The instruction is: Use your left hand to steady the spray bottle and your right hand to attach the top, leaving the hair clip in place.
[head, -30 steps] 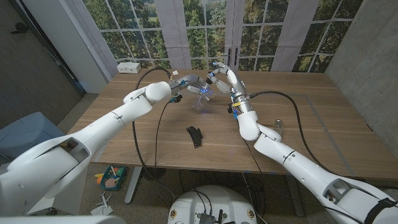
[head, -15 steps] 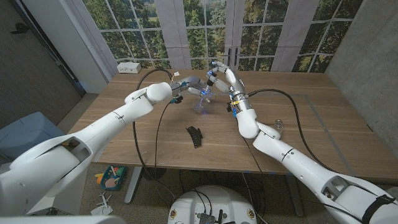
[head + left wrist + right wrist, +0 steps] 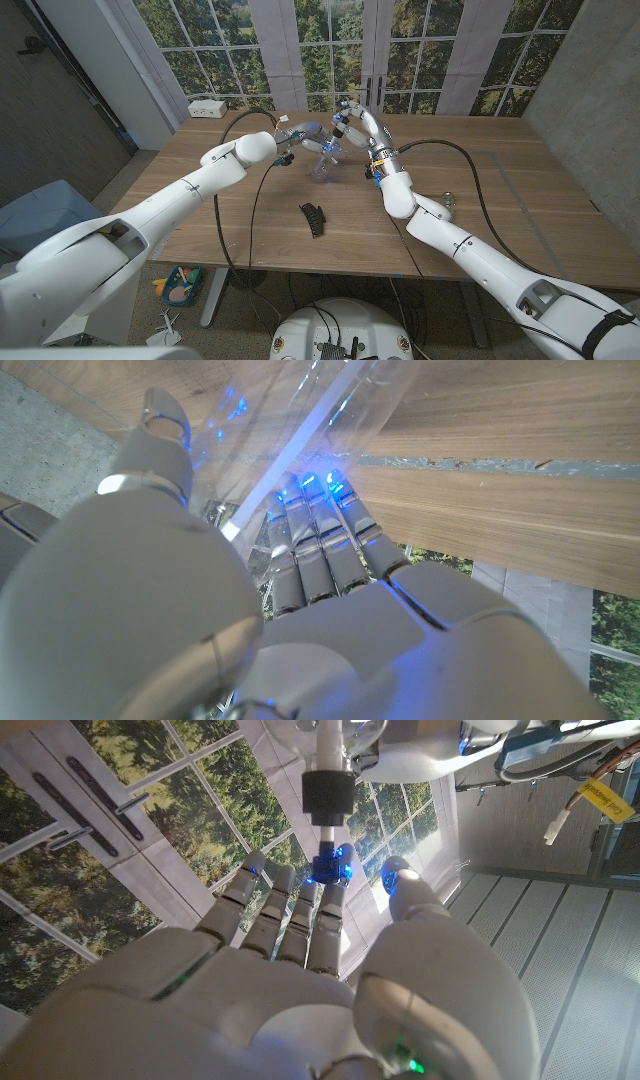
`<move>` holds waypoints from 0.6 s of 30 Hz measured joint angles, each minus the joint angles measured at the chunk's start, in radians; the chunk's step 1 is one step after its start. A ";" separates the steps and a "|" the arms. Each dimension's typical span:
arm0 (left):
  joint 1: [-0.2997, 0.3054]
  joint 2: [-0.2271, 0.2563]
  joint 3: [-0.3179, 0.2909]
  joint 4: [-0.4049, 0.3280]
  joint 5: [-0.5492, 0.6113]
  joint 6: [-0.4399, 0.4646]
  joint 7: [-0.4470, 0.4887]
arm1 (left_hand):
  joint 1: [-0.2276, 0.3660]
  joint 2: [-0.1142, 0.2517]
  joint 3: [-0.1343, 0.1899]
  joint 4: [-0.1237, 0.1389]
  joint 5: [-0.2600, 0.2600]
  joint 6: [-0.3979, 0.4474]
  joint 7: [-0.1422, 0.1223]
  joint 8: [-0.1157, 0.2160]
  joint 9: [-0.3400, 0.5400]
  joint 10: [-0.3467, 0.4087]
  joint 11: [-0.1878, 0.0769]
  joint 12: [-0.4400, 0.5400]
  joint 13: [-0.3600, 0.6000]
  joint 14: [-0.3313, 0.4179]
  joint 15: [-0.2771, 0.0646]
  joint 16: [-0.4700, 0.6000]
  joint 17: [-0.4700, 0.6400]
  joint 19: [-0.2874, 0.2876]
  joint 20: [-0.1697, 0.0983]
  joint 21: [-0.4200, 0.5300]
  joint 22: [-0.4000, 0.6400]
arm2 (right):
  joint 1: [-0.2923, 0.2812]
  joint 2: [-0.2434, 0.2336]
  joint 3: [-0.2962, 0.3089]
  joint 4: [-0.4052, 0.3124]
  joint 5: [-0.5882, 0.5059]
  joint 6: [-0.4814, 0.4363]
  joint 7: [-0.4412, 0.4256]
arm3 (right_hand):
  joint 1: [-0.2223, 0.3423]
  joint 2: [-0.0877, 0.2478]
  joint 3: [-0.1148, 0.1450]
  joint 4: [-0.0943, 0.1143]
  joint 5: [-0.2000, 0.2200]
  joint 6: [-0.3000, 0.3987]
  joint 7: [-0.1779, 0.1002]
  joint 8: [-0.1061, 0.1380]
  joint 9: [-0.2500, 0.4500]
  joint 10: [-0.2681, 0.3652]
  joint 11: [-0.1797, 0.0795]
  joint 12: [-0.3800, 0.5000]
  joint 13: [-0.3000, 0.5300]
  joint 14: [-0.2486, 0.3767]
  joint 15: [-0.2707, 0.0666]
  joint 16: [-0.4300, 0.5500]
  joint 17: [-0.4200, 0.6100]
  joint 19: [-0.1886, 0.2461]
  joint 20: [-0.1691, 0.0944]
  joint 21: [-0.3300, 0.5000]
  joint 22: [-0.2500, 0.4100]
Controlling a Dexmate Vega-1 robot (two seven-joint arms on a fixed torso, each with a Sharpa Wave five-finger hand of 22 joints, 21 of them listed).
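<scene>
My left hand (image 3: 303, 134) grips the clear spray bottle (image 3: 322, 162) above the far middle of the table, tilted. In the left wrist view its fingers (image 3: 320, 545) wrap the clear bottle (image 3: 300, 420), with a white tube visible inside. Right beside it, my right hand (image 3: 353, 124) holds the spray top at the bottle's mouth. In the right wrist view the top's black collar (image 3: 325, 790) and white tube sit just past my fingertips (image 3: 328, 870). The black hair clip (image 3: 314, 218) lies on the table nearer me, apart from both hands.
A small clear object (image 3: 447, 204) stands by my right forearm. A white box (image 3: 207, 107) sits at the table's far left corner. Cables run along both arms across the wooden table (image 3: 520, 200). Windows stand behind the far edge.
My right hand has shifted slightly left, closer to my left hand and the bottle's mouth. The bottle has tipped a little. The hair clip has not moved.
</scene>
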 measured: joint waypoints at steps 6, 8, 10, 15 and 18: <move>0.001 0.000 -0.003 0.001 0.000 -0.002 0.004 | 0.000 0.000 0.000 0.000 0.000 0.000 0.000 0.000 0.000 0.000 0.000 0.000 0.000 0.006 -0.005 0.000 0.000 0.000 0.000 0.004 0.000 | 0.003 0.001 0.001 0.013 0.014 0.009 -0.003 | -0.020 -0.004 -0.007 0.007 0.004 -0.018 0.010 -0.004 0.005 -0.002 0.009 0.000 0.002 0.000 0.000 0.002 0.005 0.007 -0.001 0.007 0.000; 0.001 0.000 -0.004 0.002 0.001 -0.005 0.009 | 0.000 0.000 0.000 0.000 0.000 0.000 0.000 0.000 0.000 0.000 0.000 0.000 0.000 0.006 -0.005 0.000 0.000 0.000 0.000 0.004 0.000 | 0.006 0.004 0.004 0.028 0.021 0.015 -0.006 | -0.021 -0.002 -0.008 0.008 0.004 -0.022 0.014 -0.004 0.005 -0.002 0.016 0.000 0.002 0.004 0.004 0.007 0.008 0.011 0.003 0.010 0.000; 0.001 0.000 -0.005 0.002 0.001 -0.006 0.011 | 0.000 0.000 0.000 0.000 0.000 0.000 0.000 0.000 0.000 0.000 0.000 0.000 0.000 0.006 -0.005 0.000 0.000 0.000 0.000 0.004 0.000 | 0.006 0.006 0.006 0.034 0.025 0.020 -0.010 | -0.029 0.005 -0.011 0.011 0.004 -0.013 0.023 -0.004 0.009 0.002 0.020 0.000 0.002 0.004 0.004 0.008 0.009 0.023 0.006 0.014 0.000; 0.002 -0.004 -0.008 0.007 0.001 -0.009 0.017 | 0.000 0.000 -0.004 0.004 0.000 0.000 0.000 0.000 0.000 0.000 0.000 0.000 0.001 0.006 -0.005 0.000 0.000 0.000 0.000 0.004 0.000 | 0.007 0.010 0.010 0.049 0.034 0.037 -0.028 | -0.039 -0.005 -0.011 0.011 0.004 -0.006 0.030 0.002 0.012 0.000 0.021 0.000 0.002 0.009 0.009 0.008 0.014 0.029 0.006 0.014 0.000; 0.002 -0.006 -0.009 0.010 0.000 -0.011 0.017 | 0.000 0.000 -0.004 0.004 0.000 0.000 0.000 0.000 0.000 0.000 0.000 0.000 0.005 0.006 -0.005 0.000 0.000 0.000 0.000 0.004 0.000 | 0.007 0.010 0.010 0.049 0.034 0.045 -0.038 | -0.046 -0.004 -0.019 0.012 0.004 -0.010 0.034 0.002 0.014 0.002 0.024 0.000 0.002 0.013 0.013 0.013 0.014 0.029 0.006 0.014 0.000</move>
